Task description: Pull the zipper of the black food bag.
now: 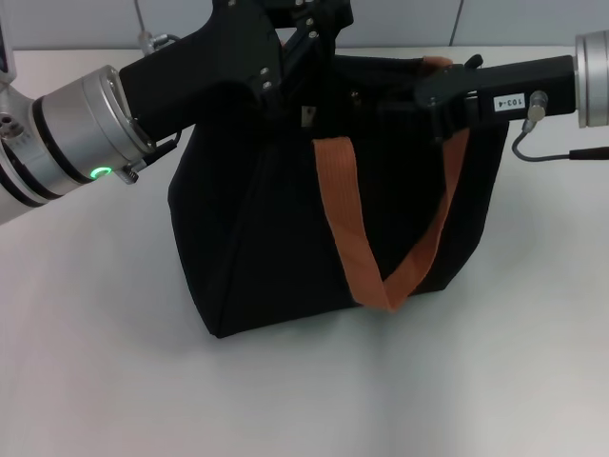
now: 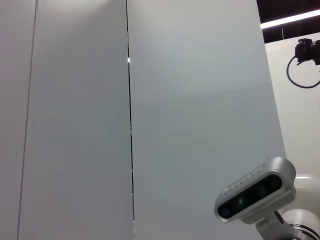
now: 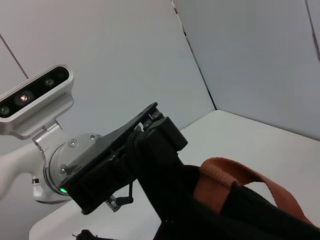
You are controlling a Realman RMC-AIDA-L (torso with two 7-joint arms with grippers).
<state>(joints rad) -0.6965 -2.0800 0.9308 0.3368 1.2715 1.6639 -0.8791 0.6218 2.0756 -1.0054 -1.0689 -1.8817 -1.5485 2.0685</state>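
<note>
Atop the black food bag (image 1: pixel 285 238), left gripper (image 1: pixel 306 43) and right gripper (image 1: pixel 430 95) meet; grips unreadable.

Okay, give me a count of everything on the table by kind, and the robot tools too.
Black food bag: 1
Orange-brown webbing handles: 2
Zipper: 1
Robot tools, left tool and right tool: 2
Total: 6

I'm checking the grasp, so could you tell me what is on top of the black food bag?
Both grippers, left gripper and right gripper, sit over the black food bag; they cover the zip track.
</note>
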